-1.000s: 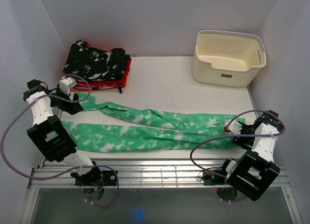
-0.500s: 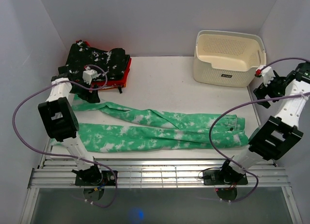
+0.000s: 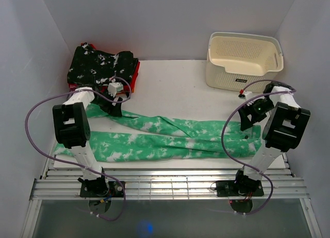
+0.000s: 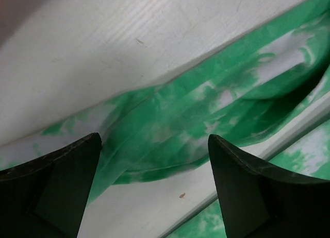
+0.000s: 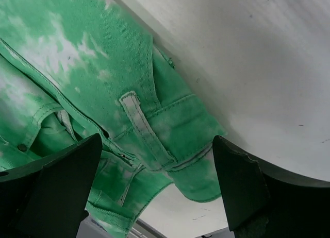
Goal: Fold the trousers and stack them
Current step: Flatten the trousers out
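I see the trousers (image 3: pixel 170 137) lying flat across the desk (image 3: pixel 175 83), with both legs stretched toward the left and the waistband at the right. My left gripper (image 3: pixel 113 108) hangs over the far leg, near its cuff end, with the jaws wide apart and holding nothing. My right gripper (image 3: pixel 248 119) is just above the waistband, also spread wide, with no cloth between its fingers.
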Tool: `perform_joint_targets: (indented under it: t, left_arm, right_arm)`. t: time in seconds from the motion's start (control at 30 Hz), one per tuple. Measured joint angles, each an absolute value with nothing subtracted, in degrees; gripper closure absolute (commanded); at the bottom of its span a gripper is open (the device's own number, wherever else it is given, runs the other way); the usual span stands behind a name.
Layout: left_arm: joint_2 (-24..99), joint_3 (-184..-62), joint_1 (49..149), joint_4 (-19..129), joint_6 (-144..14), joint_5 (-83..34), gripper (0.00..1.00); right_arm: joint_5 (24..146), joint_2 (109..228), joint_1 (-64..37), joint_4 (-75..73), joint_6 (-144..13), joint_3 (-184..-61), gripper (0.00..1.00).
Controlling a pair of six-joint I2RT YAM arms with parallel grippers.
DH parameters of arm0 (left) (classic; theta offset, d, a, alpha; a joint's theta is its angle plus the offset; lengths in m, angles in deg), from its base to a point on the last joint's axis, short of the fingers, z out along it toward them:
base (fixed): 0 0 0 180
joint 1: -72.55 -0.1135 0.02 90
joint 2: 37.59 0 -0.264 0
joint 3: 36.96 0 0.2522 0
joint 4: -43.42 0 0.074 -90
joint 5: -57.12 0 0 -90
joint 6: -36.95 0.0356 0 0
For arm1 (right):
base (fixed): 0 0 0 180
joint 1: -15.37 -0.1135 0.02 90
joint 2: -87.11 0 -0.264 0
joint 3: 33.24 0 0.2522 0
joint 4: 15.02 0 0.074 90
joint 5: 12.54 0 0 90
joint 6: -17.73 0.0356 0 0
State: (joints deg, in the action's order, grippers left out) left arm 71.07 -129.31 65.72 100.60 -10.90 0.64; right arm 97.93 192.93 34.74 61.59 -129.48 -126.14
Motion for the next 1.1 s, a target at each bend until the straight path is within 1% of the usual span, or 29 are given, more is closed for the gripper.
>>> perform_joint_targets:
  t: [0.1,0.13,0.2,0.23,0.27,0.3,0.33,0.37,0.4,0.47,0.6,0.7,0.77,0.87,0.93,1.03,1.1]
  left_arm:
    - [71.1,-125.3,66.7,99.4,-10.9,-0.3,0.05]
    - [71.1,-124.2,67.1,99.0,-10.9,-0.7,0.06]
    - [70.1,-122.2,68.0,97.1,-10.5,-1.7,0.13]
    - [69.5,-121.2,68.4,96.5,-10.4,-2.2,0.18]
    - [69.1,-120.6,68.8,95.9,-10.4,-2.4,0.35]
    - [68.9,-120.2,69.1,95.6,-10.4,-2.6,0.45]
    - [68.7,-119.6,69.5,95.2,-10.3,-2.8,0.55]
    - [68.7,-119.2,69.7,94.9,-10.2,-2.8,0.76]
    - [68.6,-119.0,69.8,94.7,-10.8,-3.1,0.85]
    - [68.5,-118.9,70.0,94.4,-11.1,-3.6,1.0]
    - [67.8,-119.3,69.7,93.5,-14.5,-4.9,1.0]
    - [65.2,-119.4,68.5,91.3,-17.5,-6.1,1.0]
    - [61.3,-118.9,67.2,88.9,-19.7,-6.4,1.0]
    - [53.3,-117.1,65.7,85.6,-21.4,-6.5,1.0]
    - [48.1,-115.2,65.1,84.2,-21.5,-6.1,1.0]
    - [42.0,-111.2,64.7,84.1,-20.5,-4.5,1.0]
    - [41.0,-109.0,64.7,85.3,-19.5,-3.2,1.0]
  right_arm:
    - [95.9,192.9,33.6,60.8,-129.4,-123.7,0.0]
    - [95.1,192.9,32.7,60.2,-129.5,-122.8,0.09]
    - [93.8,192.8,30.4,59.2,-129.9,-120.8,0.26]
    - [93.3,192.8,29.3,58.7,-130.1,-120.1,0.43]
    - [92.4,192.8,28.1,58.3,-130.3,-119.8,0.51]
    - [92.1,192.8,27.3,58.0,-130.1,-119.8,0.59]
    - [92.0,192.7,26.7,57.6,-129.9,-119.8,0.79]
    - [91.9,192.6,26.0,57.5,-129.7,-120.1,0.9]
    - [92.1,192.4,25.4,57.7,-129.3,-120.6,0.92]
    - [92.2,192.0,25.0,57.7,-128.2,-122.3,0.92]
    - [92.9,188.5,25.3,54.9,-127.6,-126.2,0.92]
    - [94.8,180.7,26.8,51.2,-128.2,-126.3,0.92]
    - [97.3,174.2,28.5,48.7,-129.1,-125.1,0.92]
    - [100.2,163.1,30.9,44.5,-132.9,-119.3,0.92]
    - [100.4,157.9,31.8,42.7,-135.9,-113.9,0.92]
    - [99.1,155.3,32.7,40.7,-139.6,-105.4,0.92]
    - [97.7,157.4,33.0,40.5,-140.7,-102.3,0.92]
